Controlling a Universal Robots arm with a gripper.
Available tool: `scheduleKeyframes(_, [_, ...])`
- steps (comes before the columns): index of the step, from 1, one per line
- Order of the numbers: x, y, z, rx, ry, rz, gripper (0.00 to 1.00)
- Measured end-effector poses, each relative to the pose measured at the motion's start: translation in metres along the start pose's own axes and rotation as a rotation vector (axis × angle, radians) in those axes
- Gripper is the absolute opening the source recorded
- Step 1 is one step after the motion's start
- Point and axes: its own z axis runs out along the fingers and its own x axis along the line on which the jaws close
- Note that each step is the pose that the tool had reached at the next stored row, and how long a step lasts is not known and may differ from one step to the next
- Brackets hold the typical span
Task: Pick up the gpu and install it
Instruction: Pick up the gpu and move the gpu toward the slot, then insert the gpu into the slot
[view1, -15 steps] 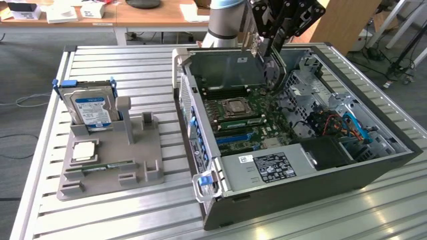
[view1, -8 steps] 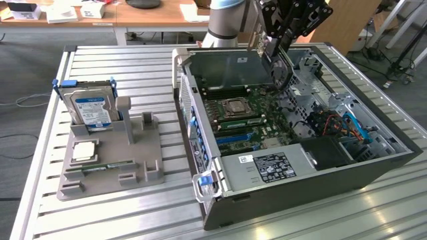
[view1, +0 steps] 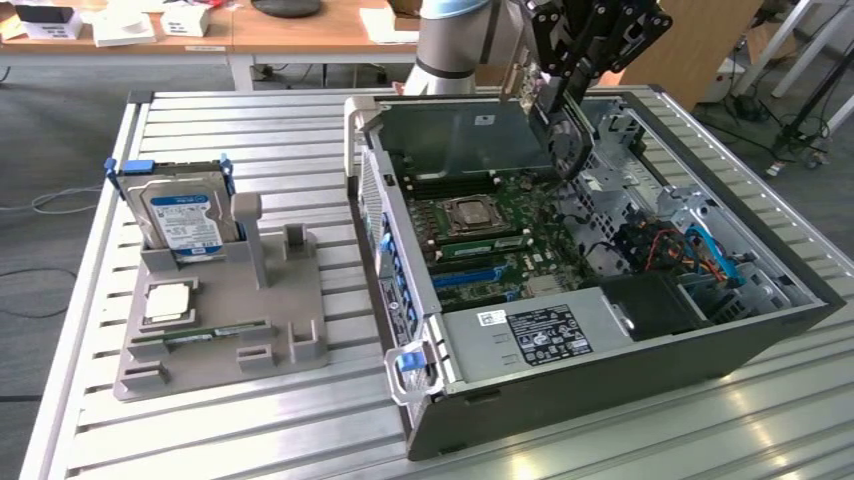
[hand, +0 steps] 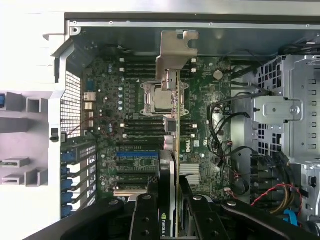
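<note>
The gpu (view1: 562, 135) hangs on edge above the open computer case (view1: 747, 345), over the motherboard (view1: 481, 235). My gripper (view1: 571, 80) is shut on its upper end. In the wrist view the gpu (hand: 173, 125) is seen edge-on as a thin slab, and its greyish-tan bracket (hand: 176, 52) reaches toward the case's rear wall. My gripper (hand: 170, 212) clamps the card between its black fingers (hand: 145, 217). The card floats above the CPU socket (hand: 159, 97) and the blue slots (hand: 136, 156), and does not sit in any slot.
A grey fixture tray (view1: 287, 345) stands on the slatted table at the exterior view's left, holding a hard drive (view1: 184, 215) upright and a green memory stick (view1: 220, 330). Inside the case are a power supply (view1: 554, 335), cables (view1: 667, 250) and a drive cage (hand: 290, 107).
</note>
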Motion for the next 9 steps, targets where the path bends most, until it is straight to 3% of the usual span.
scheduleKeyframes(9, [-0.0007,0.0000,0.0001,-0.0001,0.0000,0.000,0.27])
